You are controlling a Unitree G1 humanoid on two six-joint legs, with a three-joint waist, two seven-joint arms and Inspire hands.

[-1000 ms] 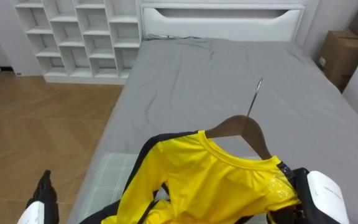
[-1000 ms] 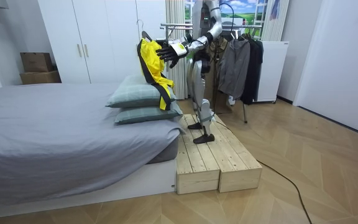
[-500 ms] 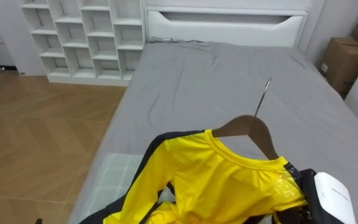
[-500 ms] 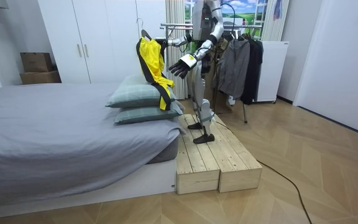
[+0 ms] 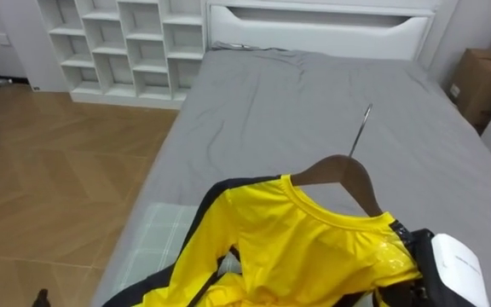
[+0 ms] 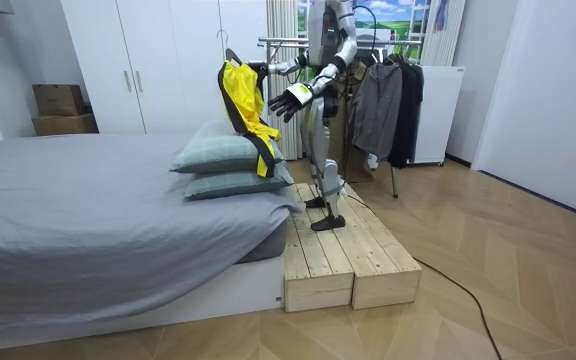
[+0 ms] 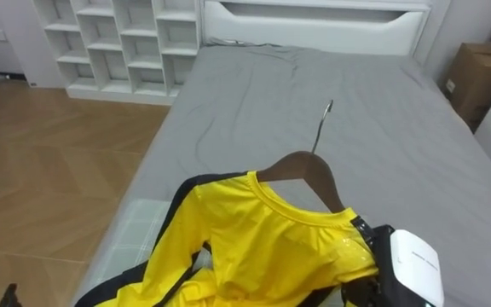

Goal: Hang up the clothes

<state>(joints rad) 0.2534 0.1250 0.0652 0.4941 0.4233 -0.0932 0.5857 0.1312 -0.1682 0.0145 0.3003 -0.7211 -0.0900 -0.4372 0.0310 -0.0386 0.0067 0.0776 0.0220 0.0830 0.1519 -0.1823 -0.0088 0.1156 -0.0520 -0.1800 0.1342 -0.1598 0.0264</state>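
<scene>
The yellow shirt hung on a wooden hanger above the pillow end of the bed. The right hand bore it at the shoulder, in plain view. The left hand hovered open beside the bed, near the shirt.

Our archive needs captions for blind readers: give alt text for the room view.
A robot on a wooden platform beside a bed holds a yellow shirt on a hanger with its right hand, above two pillows; its left hand is open. A clothes rack stands behind it.
</scene>
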